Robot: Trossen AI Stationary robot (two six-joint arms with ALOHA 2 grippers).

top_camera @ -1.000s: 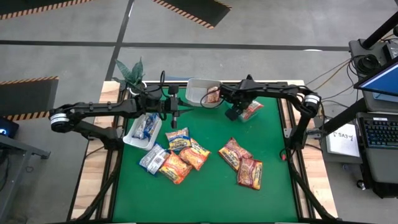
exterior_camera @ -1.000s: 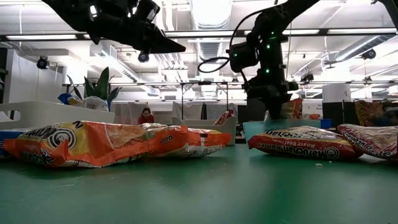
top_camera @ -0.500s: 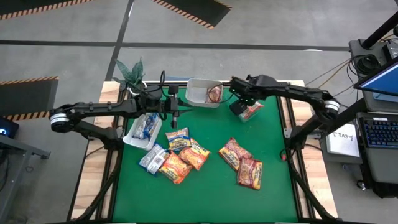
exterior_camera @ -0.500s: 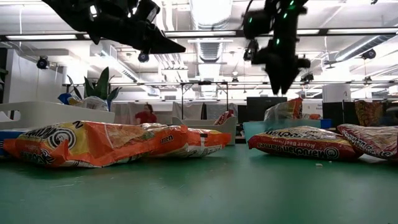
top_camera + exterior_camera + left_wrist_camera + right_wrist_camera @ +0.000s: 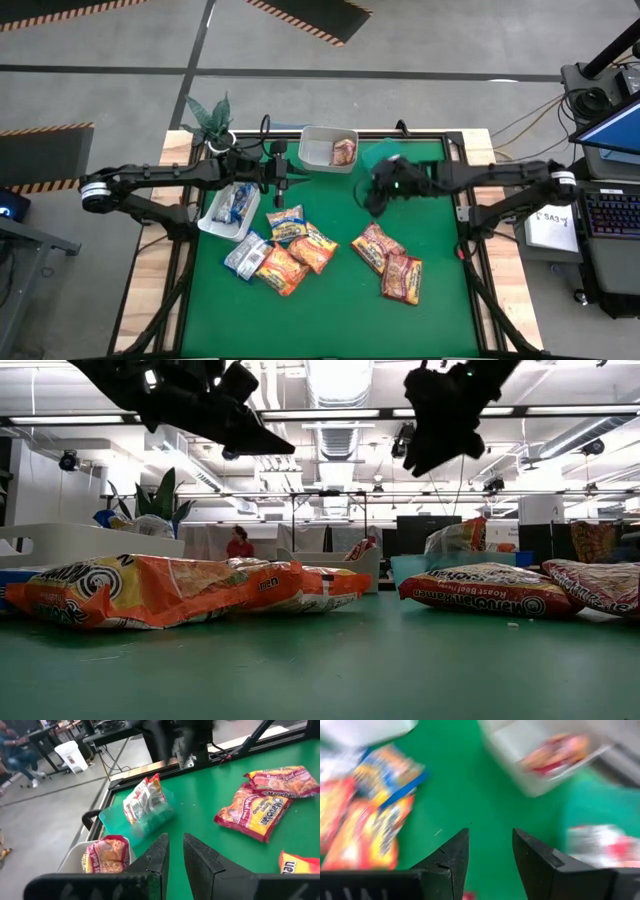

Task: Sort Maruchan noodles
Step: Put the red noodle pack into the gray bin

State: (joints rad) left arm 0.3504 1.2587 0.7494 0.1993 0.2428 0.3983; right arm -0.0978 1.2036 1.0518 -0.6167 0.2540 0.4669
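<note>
Loose Maruchan packets lie flat on the green mat: orange and blue ones (image 5: 285, 245) near the middle, two dark red ones (image 5: 388, 262) to their right. One red packet (image 5: 344, 151) lies in the far white tub (image 5: 312, 135). Blue packets (image 5: 235, 203) fill the left white tub (image 5: 212, 226). A clear teal tub (image 5: 155, 817) holds a tilted packet (image 5: 144, 800). My right gripper (image 5: 372, 200) (image 5: 490, 845) hovers open above bare mat, between the teal tub and the dark red packets. My left gripper (image 5: 284, 180) (image 5: 175, 842) waits above the mat, fingers nearly together.
A potted plant (image 5: 208, 118) stands at the table's far left corner. The mat's near strip (image 5: 330, 320) holds nothing. A black frame (image 5: 150, 270) borders the mat. People sit in the room beyond the table (image 5: 238, 545).
My right gripper has risen from beside the far white tub and swung toward the near side, over the mat right of the middle. The red packet stays lying in that tub. The left arm has kept still.
</note>
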